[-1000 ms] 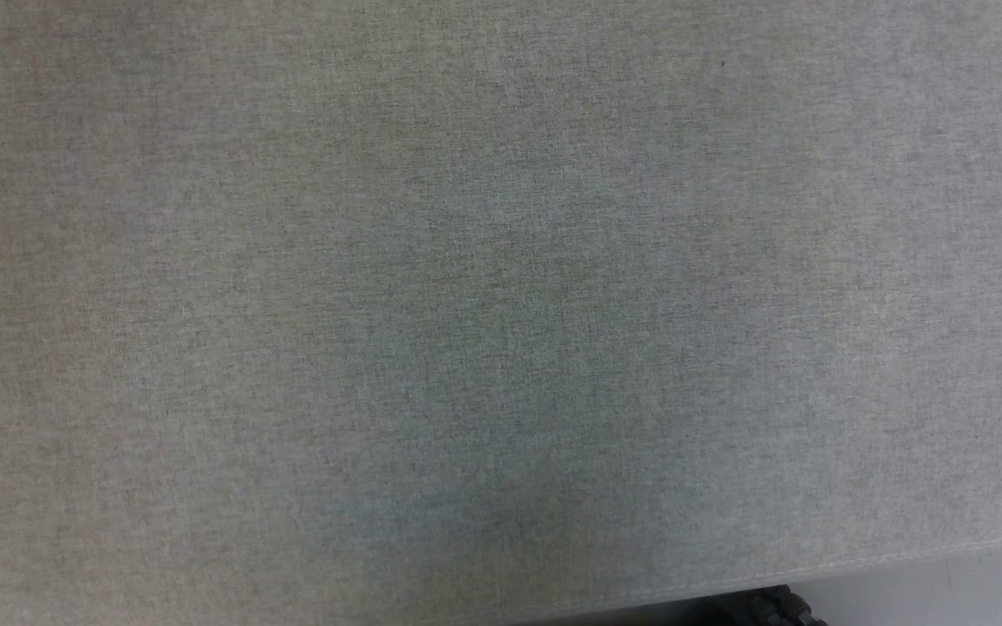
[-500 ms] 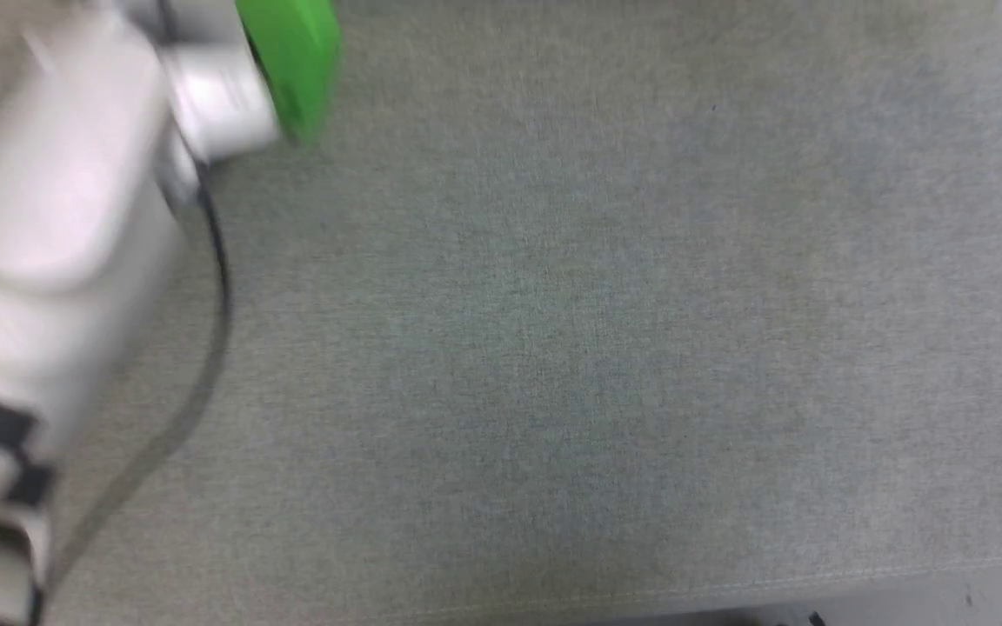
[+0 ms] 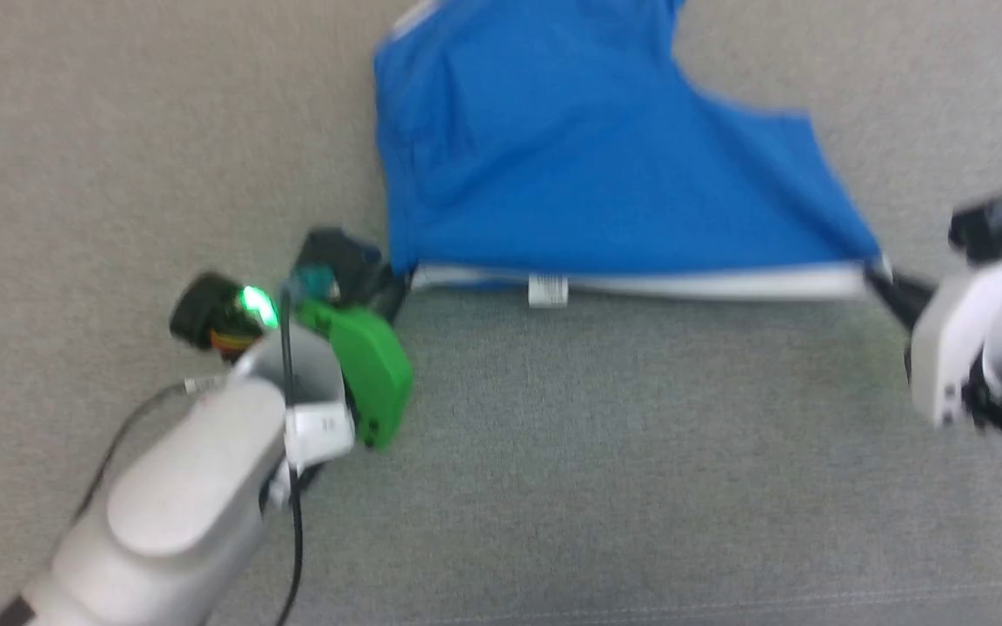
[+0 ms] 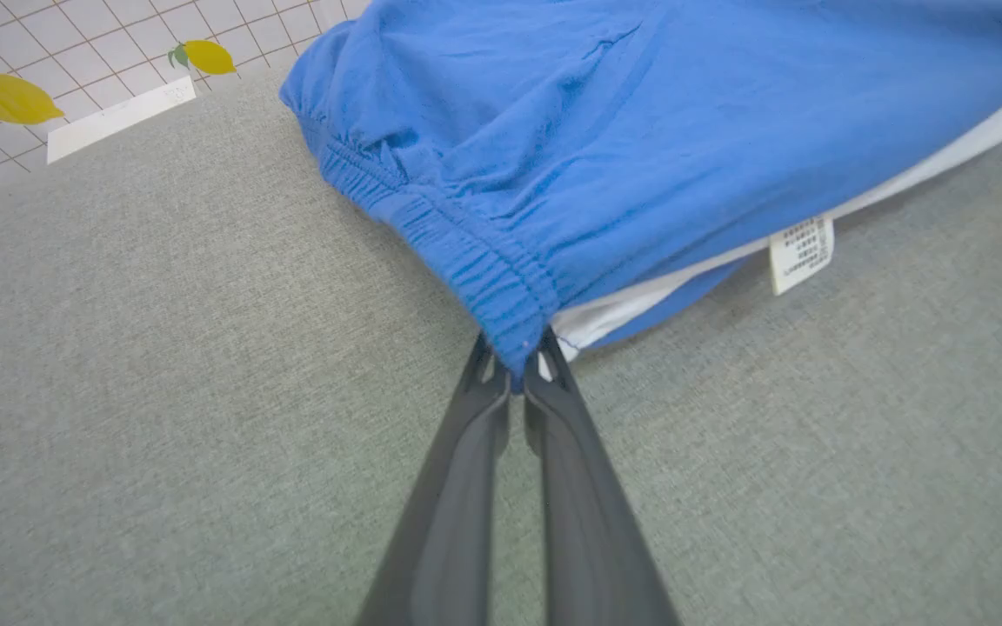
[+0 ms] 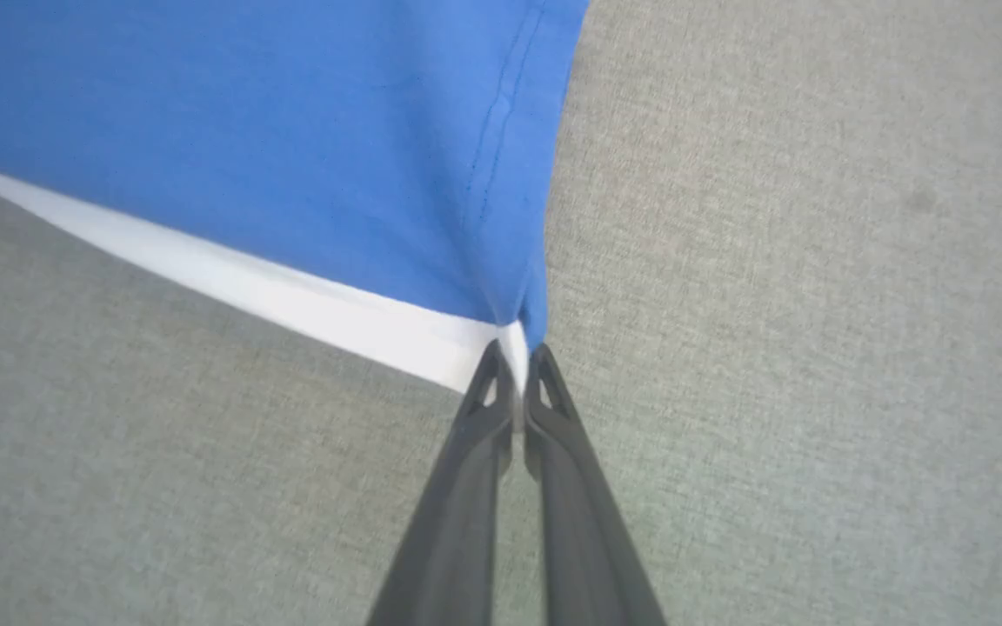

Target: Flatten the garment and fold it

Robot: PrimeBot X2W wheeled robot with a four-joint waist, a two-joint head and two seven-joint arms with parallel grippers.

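Observation:
The garment [image 3: 588,174], bright blue shorts with a white stripe along the near edge and a small white tag [image 3: 548,290], is stretched between my two grippers over the grey fabric table. My left gripper [image 3: 401,283] is shut on the gathered elastic waistband corner [image 4: 501,296]; its own view shows the pinch at the left gripper [image 4: 517,369]. My right gripper [image 3: 879,276] is shut on the opposite corner, where the white stripe meets the blue hem [image 5: 514,335], as the right gripper [image 5: 518,374] shows. The shorts' far part runs out of the head view's top.
Grey woven cloth covers the table [image 3: 597,452] all around the shorts. In the left wrist view a tiled surface with lemon prints [image 4: 5,96] lies beyond the table's far edge. My pale left forearm [image 3: 179,487] crosses the lower left.
My arms have brought the shorts down into the head view: a second ago it showed bare grey cloth, then my blurred left arm; now the shorts and both grippers are in it.

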